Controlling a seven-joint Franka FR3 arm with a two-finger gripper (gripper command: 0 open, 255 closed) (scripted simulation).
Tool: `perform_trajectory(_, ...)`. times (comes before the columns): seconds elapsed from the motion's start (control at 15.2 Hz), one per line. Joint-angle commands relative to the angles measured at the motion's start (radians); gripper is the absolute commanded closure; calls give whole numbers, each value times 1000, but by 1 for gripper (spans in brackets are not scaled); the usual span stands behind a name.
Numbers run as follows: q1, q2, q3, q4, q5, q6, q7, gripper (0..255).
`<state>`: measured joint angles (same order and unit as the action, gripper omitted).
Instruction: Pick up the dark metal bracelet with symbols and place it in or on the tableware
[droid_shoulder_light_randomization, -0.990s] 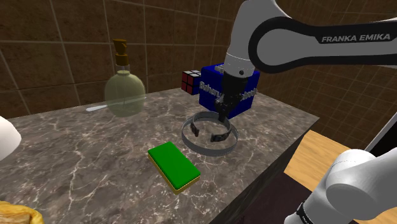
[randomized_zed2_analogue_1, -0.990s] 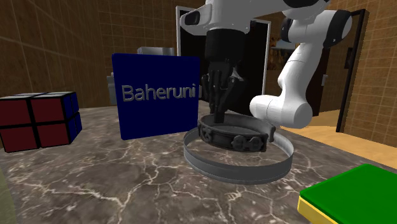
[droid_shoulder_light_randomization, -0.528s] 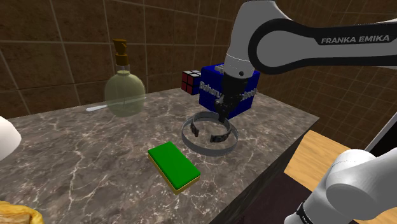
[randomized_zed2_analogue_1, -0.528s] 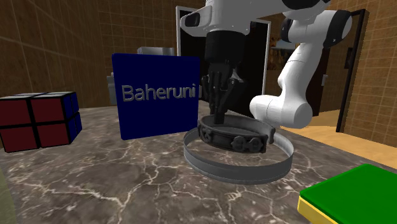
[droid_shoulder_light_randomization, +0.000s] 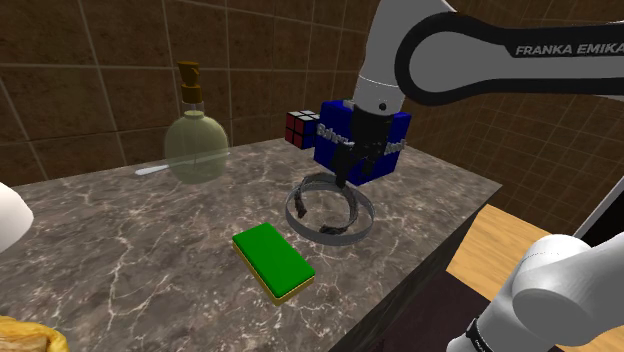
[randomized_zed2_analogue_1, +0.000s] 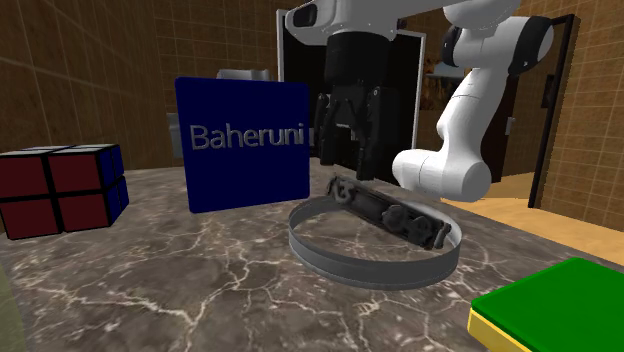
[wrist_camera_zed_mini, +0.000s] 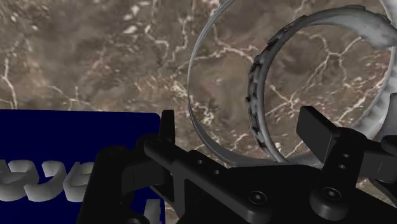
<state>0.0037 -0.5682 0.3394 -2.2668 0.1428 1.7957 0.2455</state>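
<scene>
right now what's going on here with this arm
The robot's black gripper hangs open just above a shallow grey ring-shaped dish on the marble counter. The dark bracelet sits tilted inside that dish, not held. A blue Baheruni box stands right behind.

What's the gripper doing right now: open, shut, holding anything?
Gripper: open, holding nothing. It hangs just above the bracelet, which rests inside the grey dish.
</scene>
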Motion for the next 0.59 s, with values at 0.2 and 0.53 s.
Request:
perform_trajectory(0.2, -5, 6, -10, 89, -8, -85, 0, 0)
perform_trajectory(0.53, -5, 6, -10, 90, -8, -85, 0, 0)
